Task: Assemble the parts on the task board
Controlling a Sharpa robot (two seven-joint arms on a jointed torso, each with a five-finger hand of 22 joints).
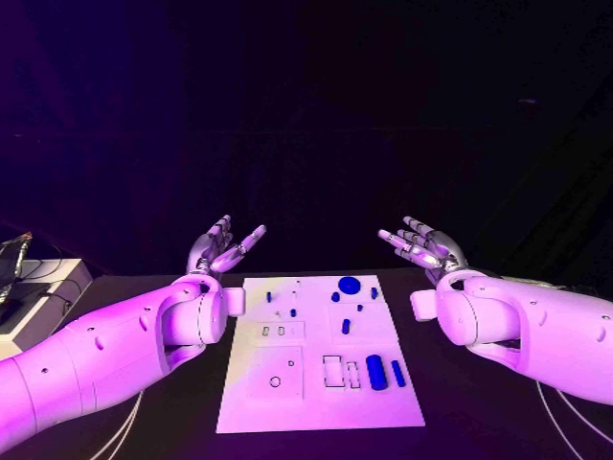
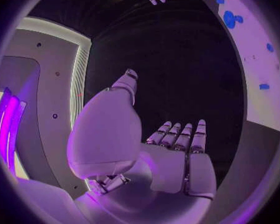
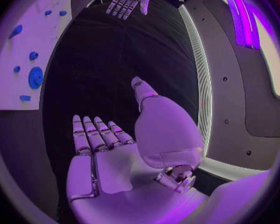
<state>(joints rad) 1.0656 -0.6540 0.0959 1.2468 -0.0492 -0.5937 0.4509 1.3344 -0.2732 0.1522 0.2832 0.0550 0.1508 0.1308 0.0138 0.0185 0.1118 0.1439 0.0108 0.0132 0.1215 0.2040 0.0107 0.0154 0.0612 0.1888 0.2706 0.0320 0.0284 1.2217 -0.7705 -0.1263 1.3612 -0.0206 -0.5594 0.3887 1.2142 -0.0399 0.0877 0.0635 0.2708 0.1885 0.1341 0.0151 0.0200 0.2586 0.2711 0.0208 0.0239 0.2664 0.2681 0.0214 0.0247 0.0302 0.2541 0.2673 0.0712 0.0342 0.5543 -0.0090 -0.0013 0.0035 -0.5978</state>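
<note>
The white task board (image 1: 259, 402) lies flat in the middle of the table. Small blue parts lie on it: a round disc (image 1: 350, 285) near its far edge, a long bar (image 1: 375, 372) and a thinner bar (image 1: 397, 374) at the near right, and several small pegs (image 1: 346, 326) between. My left hand (image 1: 224, 246) hangs above the table at the board's far left corner, fingers spread, holding nothing. My right hand (image 1: 420, 245) hangs off the far right corner, also open and empty. The left wrist view shows my left hand (image 2: 177, 154) flat, the board (image 2: 254, 79) beside it. My right hand (image 3: 105, 149) is flat too.
A pale box (image 1: 37, 287) with dark cables and tools on it stands at the table's far left. Bare black tabletop (image 1: 487, 422) lies on both sides of the board. Empty recesses (image 1: 333, 371) are cut into the board's near half.
</note>
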